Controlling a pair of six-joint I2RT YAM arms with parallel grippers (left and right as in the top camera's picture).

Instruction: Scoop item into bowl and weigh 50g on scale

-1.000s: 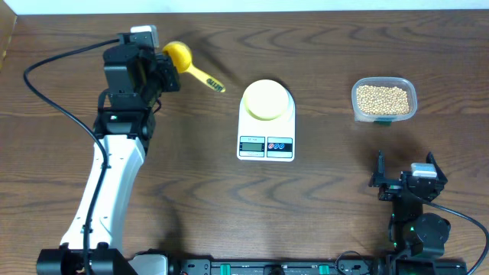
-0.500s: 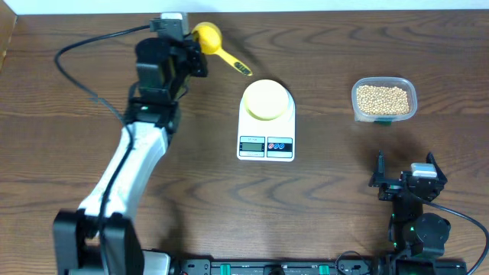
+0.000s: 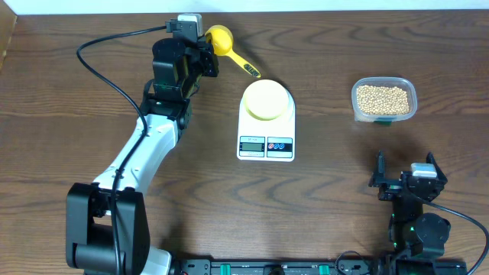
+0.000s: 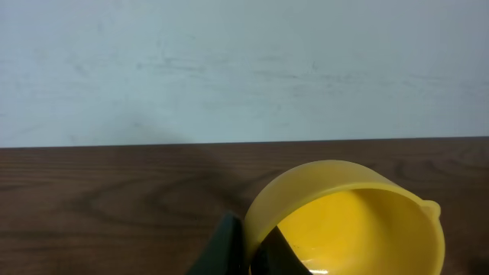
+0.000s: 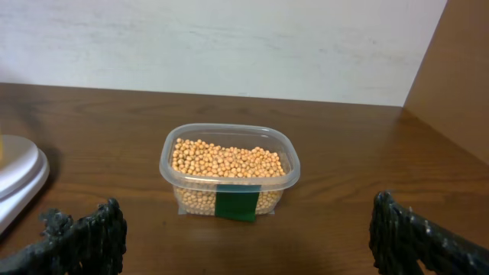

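The left claw [image 3: 206, 47] clamps the scoop [image 3: 221, 37], seemingly by its rim; beans [image 3: 383, 98] lie well right, nearer the spread right claw [image 3: 405, 172].

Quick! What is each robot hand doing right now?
Left end effector: closed, holding the yellow scoop.
Right end effector: open, holding nothing.

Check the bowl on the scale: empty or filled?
Empty. Overhead, the bowl on the scale shows a plain cream inside, no beans; the beans sit in the tub.
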